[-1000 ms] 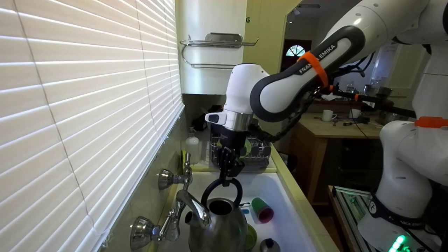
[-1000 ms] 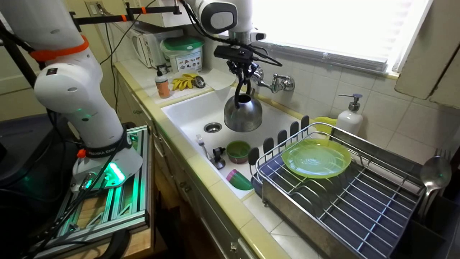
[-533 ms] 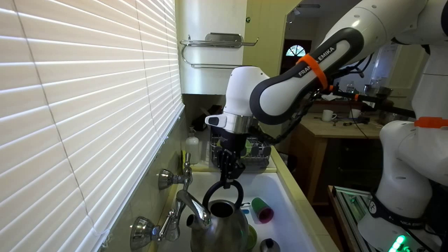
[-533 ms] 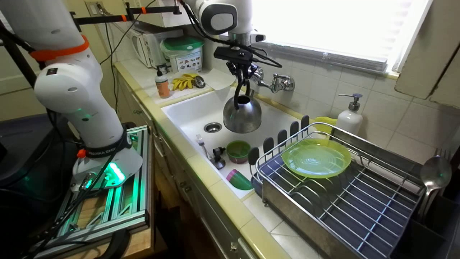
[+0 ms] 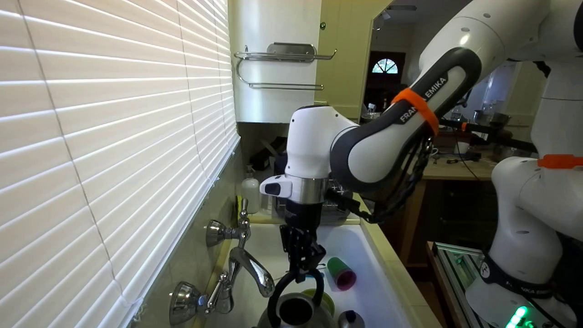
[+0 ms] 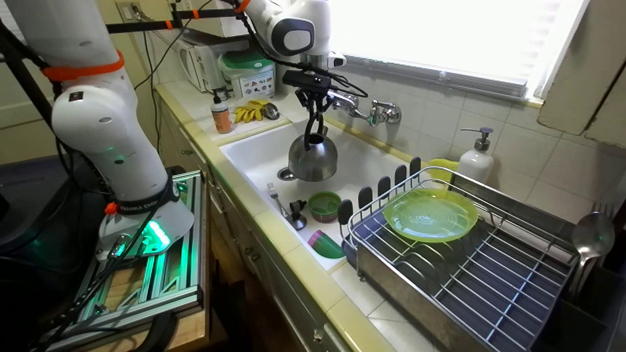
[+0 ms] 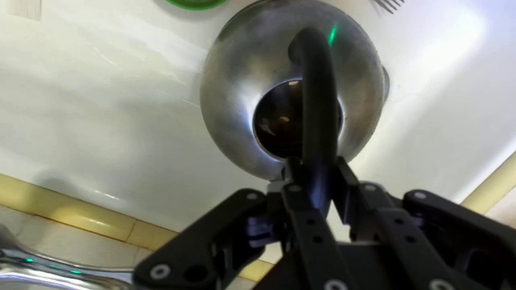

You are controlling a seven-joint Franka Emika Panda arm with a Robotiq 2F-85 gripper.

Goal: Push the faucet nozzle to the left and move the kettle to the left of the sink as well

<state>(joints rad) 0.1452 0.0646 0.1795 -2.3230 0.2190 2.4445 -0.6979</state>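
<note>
The kettle (image 6: 313,159) is hanging upright over the sink (image 6: 266,151), seemingly clear of its floor, and is partly hiding the drain (image 6: 284,173) in an exterior view. Its mouth (image 5: 296,310) is gaping, with no lid showing; what is lying inside is too dark to tell. The nozzle (image 5: 256,271) is reaching out over the sink and showing near the handle (image 7: 320,112), so a snag is looking like the first risk: lifting straight up or swinging that way could be making the two collide. The kettle's weight is depending on one small grip, so a quick turn could be setting it swaying, or twisting the handle round. Farther out, I am taking the end with the orange bottle (image 6: 221,120) as the left; a low carry that way is risking a knock against the sink's edge, and a careless landing on the table (image 6: 188,100) is threatening to topple the orange bottle or come down on the gloves (image 6: 250,111). The jaws are standing narrow, pinching the handle's arch from both sides; they are not appearing to touch anything else.
</note>
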